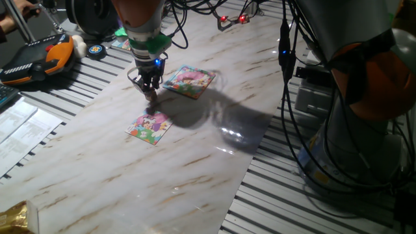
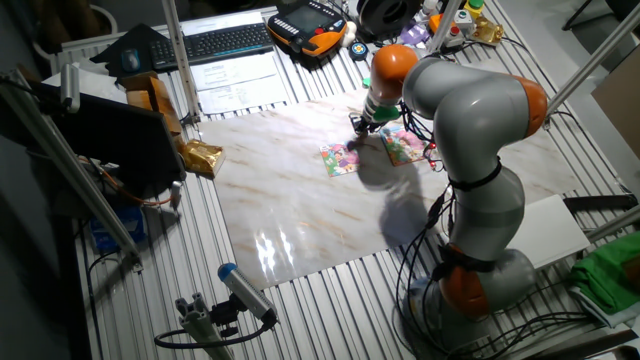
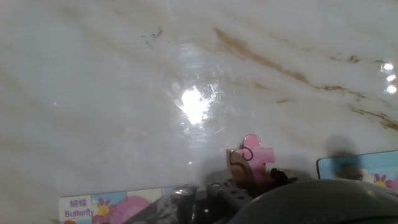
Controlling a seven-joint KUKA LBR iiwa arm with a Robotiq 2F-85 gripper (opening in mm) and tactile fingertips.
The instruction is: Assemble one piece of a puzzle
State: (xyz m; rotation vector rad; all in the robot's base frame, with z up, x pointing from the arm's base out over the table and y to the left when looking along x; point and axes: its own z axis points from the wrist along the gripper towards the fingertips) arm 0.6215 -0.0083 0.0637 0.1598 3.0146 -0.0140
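Observation:
The piece (image 3: 252, 158) is small, pink-printed with a tan cardboard side, and it stands up between the fingertips of my gripper (image 3: 252, 180), which is shut on it. Seen from the fixed views, the gripper (image 1: 151, 93) hangs just above the marble top, a little beyond the far edge of the puzzle (image 1: 149, 127), a small square cartoon board in pink, green, yellow and blue. In the other fixed view the puzzle (image 2: 340, 158) lies left of the gripper (image 2: 364, 126). The piece is held above the table, apart from the puzzle.
A larger square board (image 1: 189, 81) with a pink centre lies just right of the gripper. The hand view shows a board edge printed "Butterfly" (image 3: 106, 208) and a blue-edged board corner (image 3: 360, 167). An orange-and-black pendant (image 1: 39, 58) and papers (image 1: 23, 127) sit at the left.

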